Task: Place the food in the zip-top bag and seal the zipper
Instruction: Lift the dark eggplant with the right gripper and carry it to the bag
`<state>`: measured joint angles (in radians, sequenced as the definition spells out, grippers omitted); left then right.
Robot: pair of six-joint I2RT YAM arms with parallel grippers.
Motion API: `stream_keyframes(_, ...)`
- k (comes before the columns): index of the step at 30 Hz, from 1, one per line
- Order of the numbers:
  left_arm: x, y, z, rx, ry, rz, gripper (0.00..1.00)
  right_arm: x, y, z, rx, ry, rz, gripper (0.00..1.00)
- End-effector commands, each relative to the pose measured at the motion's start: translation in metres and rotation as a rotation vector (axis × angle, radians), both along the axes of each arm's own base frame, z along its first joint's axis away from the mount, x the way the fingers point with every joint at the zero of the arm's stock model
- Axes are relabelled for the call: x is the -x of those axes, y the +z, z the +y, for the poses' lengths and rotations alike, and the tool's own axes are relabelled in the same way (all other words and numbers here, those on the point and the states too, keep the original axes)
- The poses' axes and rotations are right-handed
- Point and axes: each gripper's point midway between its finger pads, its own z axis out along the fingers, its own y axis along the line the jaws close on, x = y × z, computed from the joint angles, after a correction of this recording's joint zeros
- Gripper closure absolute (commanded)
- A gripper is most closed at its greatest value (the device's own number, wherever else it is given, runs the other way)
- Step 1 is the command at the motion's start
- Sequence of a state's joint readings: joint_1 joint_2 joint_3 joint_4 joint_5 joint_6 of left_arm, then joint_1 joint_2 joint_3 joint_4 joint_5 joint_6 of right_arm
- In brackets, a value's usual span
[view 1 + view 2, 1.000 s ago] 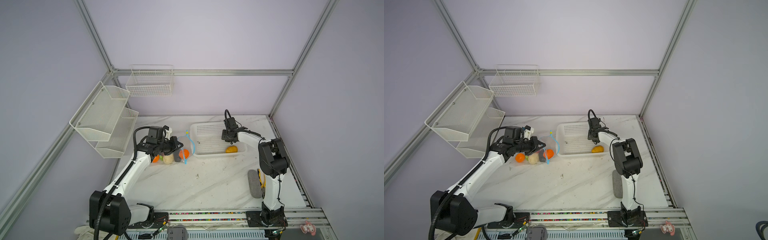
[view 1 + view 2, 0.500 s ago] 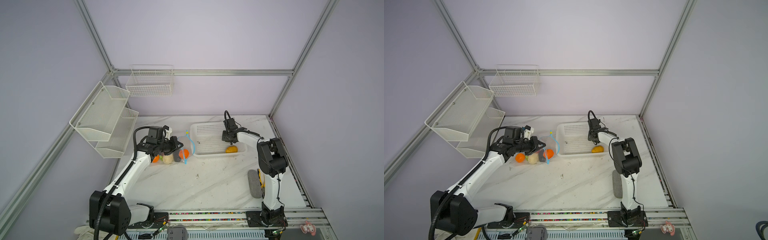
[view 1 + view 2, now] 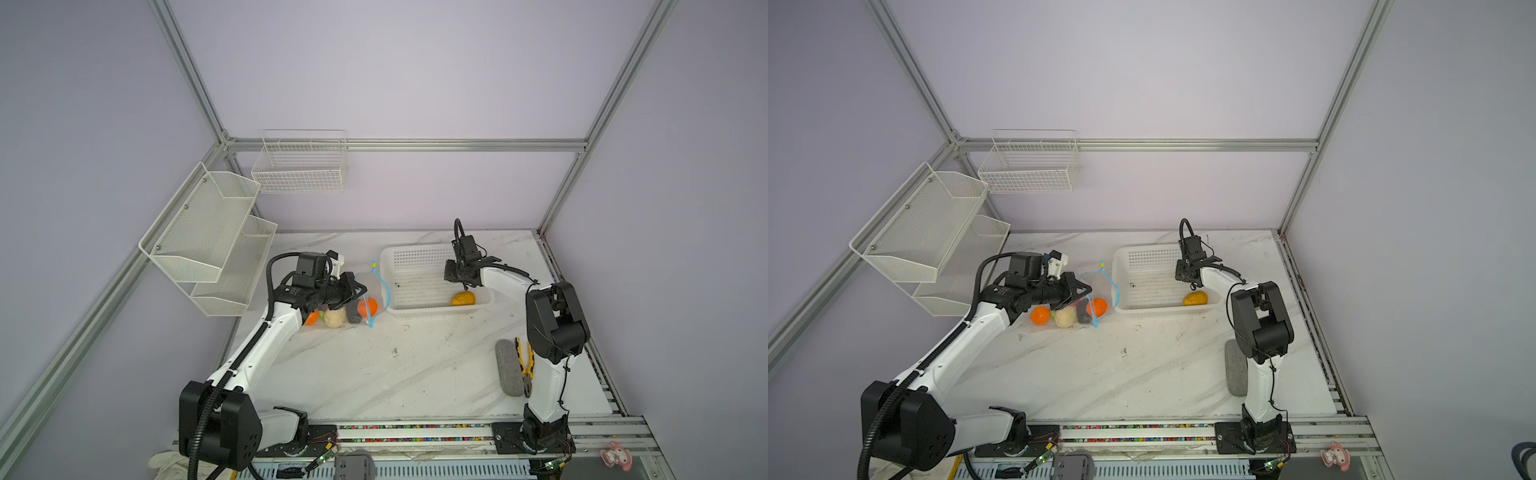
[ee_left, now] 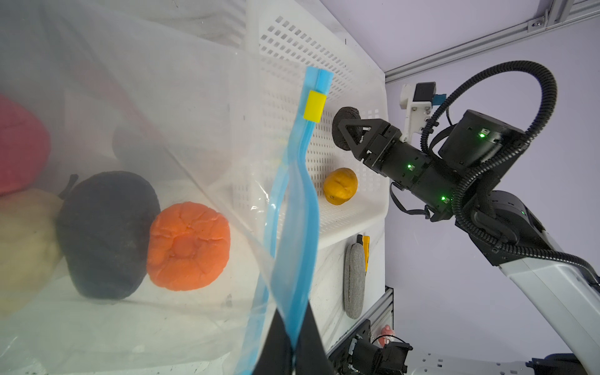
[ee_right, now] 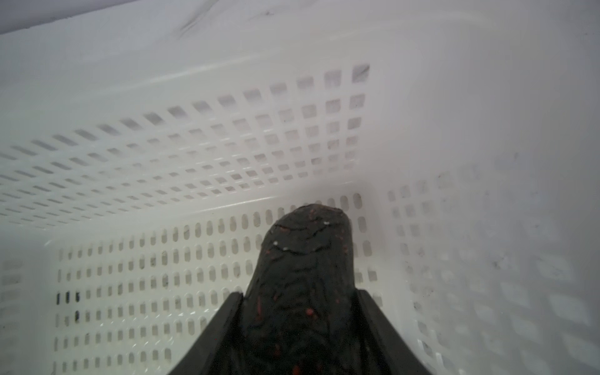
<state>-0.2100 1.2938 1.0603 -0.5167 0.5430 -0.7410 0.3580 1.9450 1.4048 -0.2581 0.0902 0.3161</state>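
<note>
The clear zip-top bag [image 3: 371,288] lies left of the white basket, its mouth facing the basket. My left gripper [image 4: 293,324] is shut on the light-blue zipper [image 4: 302,194], which has a yellow slider [image 4: 314,106] at its far end. Inside the bag are an orange fruit [image 4: 188,246], a black lump [image 4: 107,233], a cream pear [image 3: 335,318], a second orange [image 3: 1040,316] and a pink piece [image 4: 19,146]. My right gripper [image 5: 298,295] is down in the basket, closing on another black lump [image 5: 305,259]. A yellow-brown oval [image 3: 463,298] lies near the basket's front wall.
The white perforated basket [image 3: 415,257] stands at the back middle of the marble table. Yellow-handled pliers [image 3: 525,361] and a grey oblong pad [image 3: 509,368] lie by the right arm's base. A mesh shelf [image 3: 208,232] and a wire basket [image 3: 301,166] hang on the walls.
The right arm has shifted slightly over the basket. The left arm, the bag and the yellow-brown oval have not moved.
</note>
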Motion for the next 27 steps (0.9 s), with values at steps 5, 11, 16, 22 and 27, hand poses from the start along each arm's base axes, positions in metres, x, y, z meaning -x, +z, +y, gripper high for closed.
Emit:
stream_keyframes(5, -0.005, 0.006, -0.003, 0.02, -0.014, -0.031, 1.0, 0.009, 0.036, 0.022, -0.112, 0.135, -0.084, 0.48)
stream_keyframes(11, -0.008, 0.008, -0.005, 0.024, -0.015, -0.031, 1.0, 0.033, 0.055, 0.05, -0.25, 0.266, -0.114, 0.48)
stream_keyframes(16, -0.009, 0.009, -0.005, 0.025, -0.013, -0.029, 1.0, 0.056, 0.072, 0.072, -0.329, 0.376, -0.143, 0.49)
stream_keyframes(22, -0.009, 0.009, -0.004, 0.022, -0.01, -0.032, 1.0, 0.083, 0.091, 0.103, -0.43, 0.532, -0.166, 0.49)
stream_keyframes(27, -0.008, 0.01, -0.004, 0.021, -0.009, -0.034, 1.0, 0.107, 0.111, 0.129, -0.507, 0.652, -0.199, 0.49)
